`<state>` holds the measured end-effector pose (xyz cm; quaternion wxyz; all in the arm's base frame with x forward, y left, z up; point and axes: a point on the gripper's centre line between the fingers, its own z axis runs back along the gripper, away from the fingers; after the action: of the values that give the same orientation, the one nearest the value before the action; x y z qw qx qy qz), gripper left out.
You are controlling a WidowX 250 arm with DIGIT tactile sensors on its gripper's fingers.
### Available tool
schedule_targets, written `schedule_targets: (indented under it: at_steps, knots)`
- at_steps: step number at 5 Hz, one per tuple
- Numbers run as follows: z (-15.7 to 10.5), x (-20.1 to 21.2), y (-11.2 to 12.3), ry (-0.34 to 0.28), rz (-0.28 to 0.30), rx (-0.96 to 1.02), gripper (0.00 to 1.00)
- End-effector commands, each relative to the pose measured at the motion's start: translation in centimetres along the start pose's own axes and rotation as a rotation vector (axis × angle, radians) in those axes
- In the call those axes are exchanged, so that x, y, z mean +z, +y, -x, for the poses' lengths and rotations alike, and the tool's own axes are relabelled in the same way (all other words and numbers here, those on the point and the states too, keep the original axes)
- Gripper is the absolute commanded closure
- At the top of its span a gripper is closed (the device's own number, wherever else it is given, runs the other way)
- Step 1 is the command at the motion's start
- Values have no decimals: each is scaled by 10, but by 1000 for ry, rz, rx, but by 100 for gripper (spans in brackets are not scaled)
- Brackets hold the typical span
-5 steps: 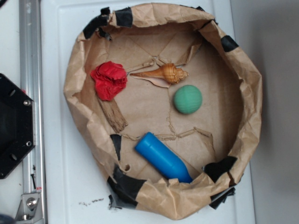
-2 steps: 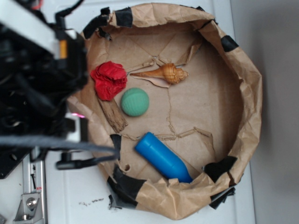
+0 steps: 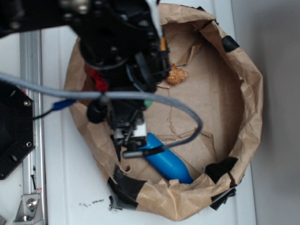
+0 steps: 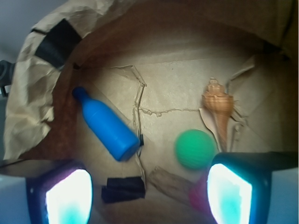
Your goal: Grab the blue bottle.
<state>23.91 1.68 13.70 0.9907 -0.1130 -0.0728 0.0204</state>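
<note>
A: What did the blue bottle [image 4: 108,130] look like, and where was it?

B: Smooth bright plastic, a cylinder with a flat wide end narrowing to a small neck. It lay on its side on the floor of the crumpled brown paper basin [image 3: 248,79], near the taped rim, neck toward the wall.

A: And around it?

B: A green ball [image 4: 195,149] with a fine texture sat apart from the bottle's wide end. Beyond it was a ridged, spiralled orange-tan shell [image 4: 218,105], and by the ball a rough piece of wood [image 4: 169,181]. Black tape [image 3: 125,183] patched the paper.

A: The gripper [image 4: 148,195]?

B: Its jaws stood wide, holding nothing, the bottle and ball between them in the wrist view.

A: Any change?

B: A moment earlier the arm was at the basin's left edge; it had moved over the basin, above the bottle's wide end, hiding the red crumpled thing almost wholly.
</note>
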Motion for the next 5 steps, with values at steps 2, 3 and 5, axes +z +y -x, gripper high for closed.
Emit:
schedule_targets:
  at_steps: [2, 3, 5]
  knots:
    - [-12, -95, -46, 112, 1, -303, 0]
    - [-4, -100, -75, 96, 189, -438, 0]
    - [-5, -109, -70, 51, -190, -444, 100]
